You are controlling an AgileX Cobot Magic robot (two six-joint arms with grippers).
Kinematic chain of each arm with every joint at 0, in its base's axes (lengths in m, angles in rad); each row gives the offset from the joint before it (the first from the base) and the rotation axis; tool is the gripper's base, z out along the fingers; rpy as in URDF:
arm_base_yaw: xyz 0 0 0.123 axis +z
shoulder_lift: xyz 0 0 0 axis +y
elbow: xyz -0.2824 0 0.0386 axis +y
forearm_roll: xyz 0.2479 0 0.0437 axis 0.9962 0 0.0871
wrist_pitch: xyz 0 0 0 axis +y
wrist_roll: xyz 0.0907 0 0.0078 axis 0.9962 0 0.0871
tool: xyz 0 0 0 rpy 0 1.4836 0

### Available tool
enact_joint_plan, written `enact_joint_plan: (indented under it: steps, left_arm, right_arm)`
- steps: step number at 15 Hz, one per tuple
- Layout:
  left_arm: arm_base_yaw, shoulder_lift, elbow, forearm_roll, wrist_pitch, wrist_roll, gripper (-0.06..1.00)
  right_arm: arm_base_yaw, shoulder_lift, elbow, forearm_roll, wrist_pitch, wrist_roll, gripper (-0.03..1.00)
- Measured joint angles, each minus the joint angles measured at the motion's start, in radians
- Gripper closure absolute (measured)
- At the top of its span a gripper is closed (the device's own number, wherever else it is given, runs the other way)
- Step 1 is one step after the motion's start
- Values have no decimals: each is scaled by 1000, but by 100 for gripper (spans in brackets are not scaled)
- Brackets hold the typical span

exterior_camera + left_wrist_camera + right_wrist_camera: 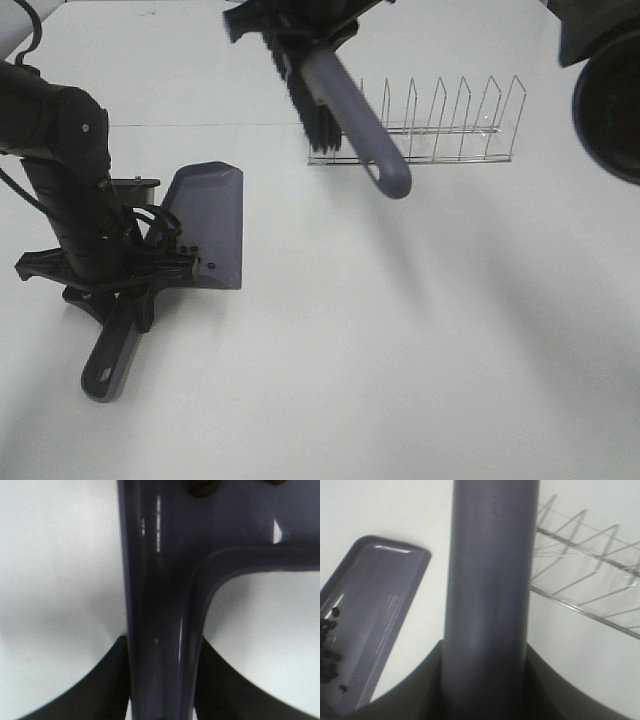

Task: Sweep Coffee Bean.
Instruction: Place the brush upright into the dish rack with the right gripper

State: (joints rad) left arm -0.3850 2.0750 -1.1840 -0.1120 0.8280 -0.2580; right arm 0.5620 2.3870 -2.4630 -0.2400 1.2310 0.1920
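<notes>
Beans: the coffee bean [329, 647] cluster lies inside the dustpan [210, 215], at its handle end, near the left edge of the bench [450, 330].
Left claw [162, 680]: pinching the dustpan's handle, just beside the beans.
Right claw [485, 680]: pinching the brush [345, 110], raised over the far edge, well apart.
Pan axis: handle toward the near edge, mouth toward the right.
Nearer arm: left, judged to carry the pan next.

A silver wire rack [460, 128] with a row of upright pointed dividers is seen at the upper centre-right of the high view, set on a plain white tabletop [450, 350]. In the right wrist view, the rack [585, 549] is shown at the upper right. A thin seam line is seen across the tabletop's upper left.
</notes>
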Motion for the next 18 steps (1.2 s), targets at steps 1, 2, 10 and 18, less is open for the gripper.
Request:
enact_joint_plan:
  steps: [1, 2, 10, 18]
  left_arm:
    - [0, 0, 0, 0, 0, 0, 63]
    - [0, 0, 0, 0, 0, 0, 63]
    - [0, 0, 0, 0, -2, 0, 63]
    - [0, 0, 0, 0, -2, 0, 63]
  right_arm:
    - [-44, -29, 2, 2, 1, -3, 70]
    - [-88, -61, 17, 2, 1, -15, 70]
    - [-401, -271, 462, 48, -1, -74, 70]
    - [-411, -250, 674, 72, -5, -79, 70]
